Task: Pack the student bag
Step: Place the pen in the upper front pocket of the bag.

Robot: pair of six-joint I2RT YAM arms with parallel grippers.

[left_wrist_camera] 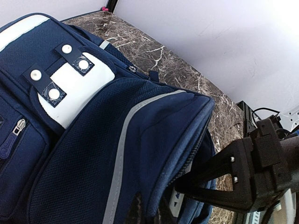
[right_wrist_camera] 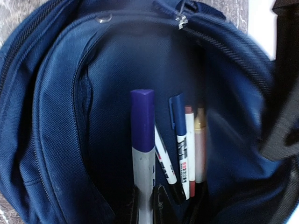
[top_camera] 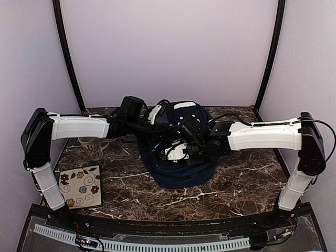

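You had your left gripper (left_wrist_camera: pixel 148 210) pinched shut on the pocket edge of the soft, floppy student bag (top_camera: pixel 181 176) in the middle of the table (top_camera: pixel 241 176), a good spot to hold, while your right gripper (right_wrist_camera: pixel 145 205) squeezed a purple marker (right_wrist_camera: pixel 142 140) inside it.

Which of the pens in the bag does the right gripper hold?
The purple-capped marker, leftmost: its barrel sits in the right gripper. The blue-capped pen and thinner ones lie free to its right.
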